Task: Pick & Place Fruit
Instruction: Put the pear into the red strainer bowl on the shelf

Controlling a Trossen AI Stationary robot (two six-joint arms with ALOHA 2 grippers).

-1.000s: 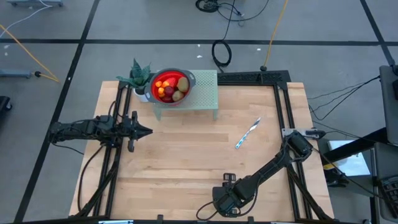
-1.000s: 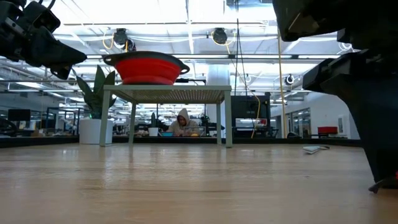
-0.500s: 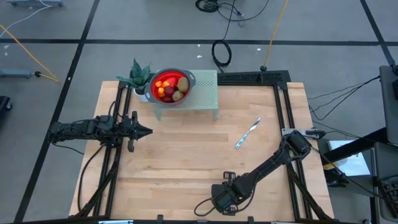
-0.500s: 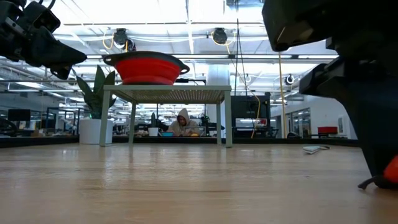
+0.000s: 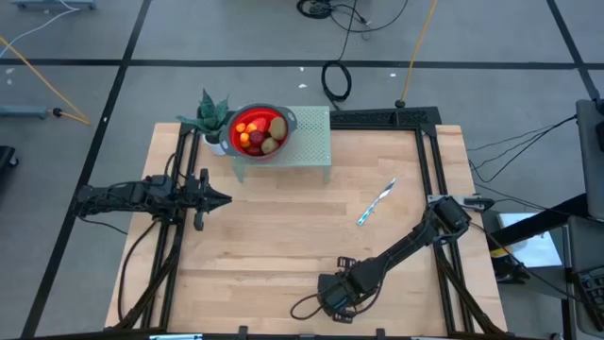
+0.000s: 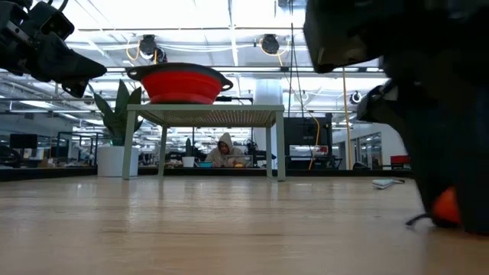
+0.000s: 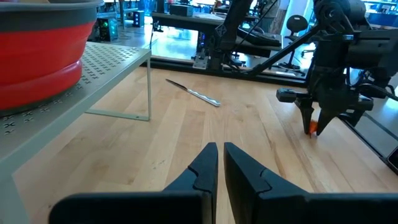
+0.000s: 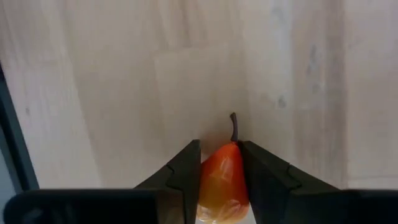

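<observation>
Right gripper [image 8: 219, 171] low at the table's near edge, fingers [image 8: 185, 171] clamped on the sides of an orange-red toy pear [image 8: 221, 180]; pear's long axis runs along the fingers, stem [image 8: 234, 126] pointing out past the tips; its lower end cut off by the frame edge; whether it rests on the wooden table [image 5: 283, 227] can't be told; in the low view only an orange sliver [image 6: 445, 206] shows behind the dark arm; left gripper [image 7: 217, 163] pinched shut on nothing, hovering at the table's left side; red bowl [image 5: 258, 132] of fruit [image 5: 267, 132] on the pale green stand [image 5: 307, 142], individual fruits hard to separate; knife with a blue-and-white handle [image 5: 375, 204] lies slanted right of centre; potted plant [image 5: 209, 115] beside the bowl.
</observation>
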